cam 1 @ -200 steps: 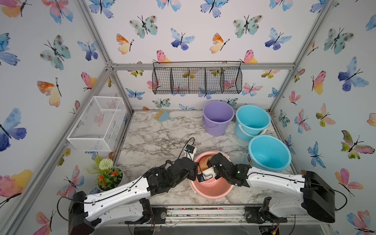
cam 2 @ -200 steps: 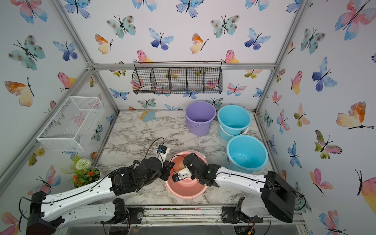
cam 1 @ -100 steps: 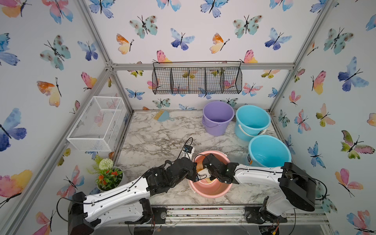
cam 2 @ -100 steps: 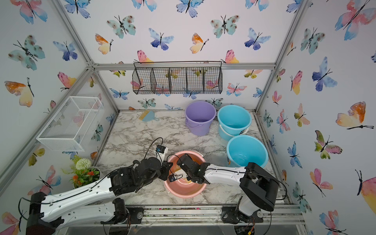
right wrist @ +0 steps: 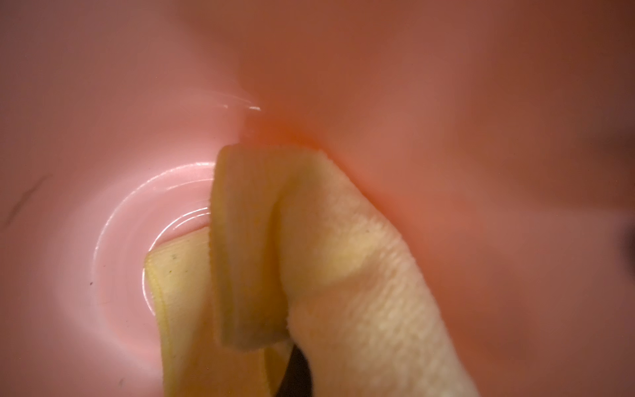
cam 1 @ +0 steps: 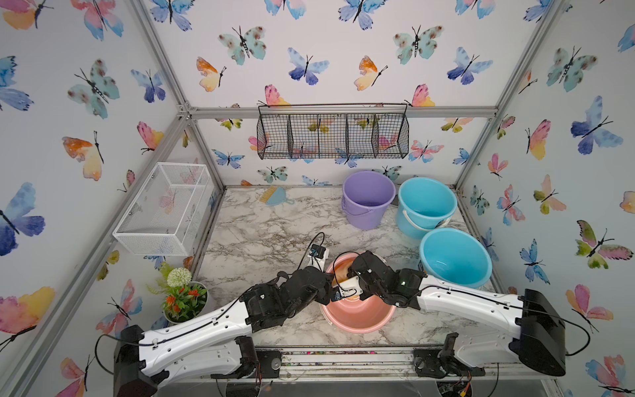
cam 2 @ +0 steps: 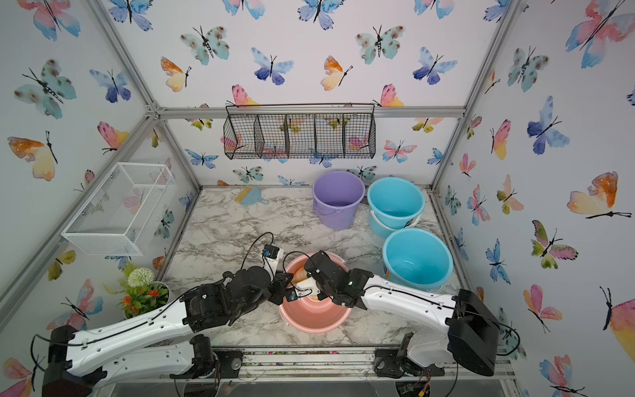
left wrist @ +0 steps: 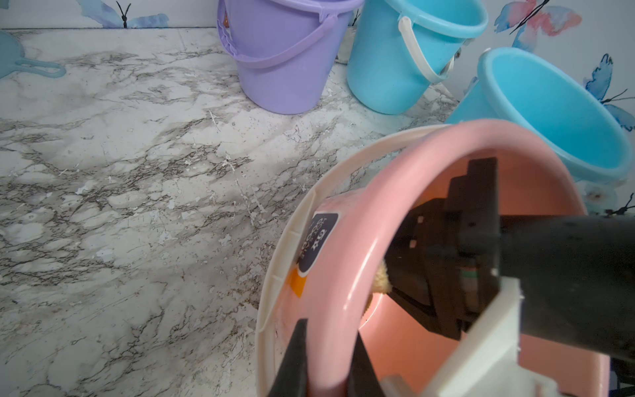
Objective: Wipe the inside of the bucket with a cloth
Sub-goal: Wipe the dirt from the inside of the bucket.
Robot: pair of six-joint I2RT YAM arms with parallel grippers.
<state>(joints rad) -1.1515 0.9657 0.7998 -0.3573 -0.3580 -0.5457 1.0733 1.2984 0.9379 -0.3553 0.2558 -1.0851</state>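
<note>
Now, L gripper (left wrist: pixel 326 359) clamps bucket (left wrist: pixel 347 247) rim, R gripper (left wrist: pixel 391 278) clamps cloth (right wrist: pixel 343 257).

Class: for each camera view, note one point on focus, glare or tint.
Right wrist view: pink cast inside the pink plastic bucket, glare rings on its floor, pale yellow terry cloth soft; left wrist view: marble tabletop sharp; both top views: evenly lit.

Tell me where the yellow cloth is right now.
The cloth is inside the pink bucket at the front of the marble table, bunched against the inner wall near the bottom in the right wrist view.
</note>
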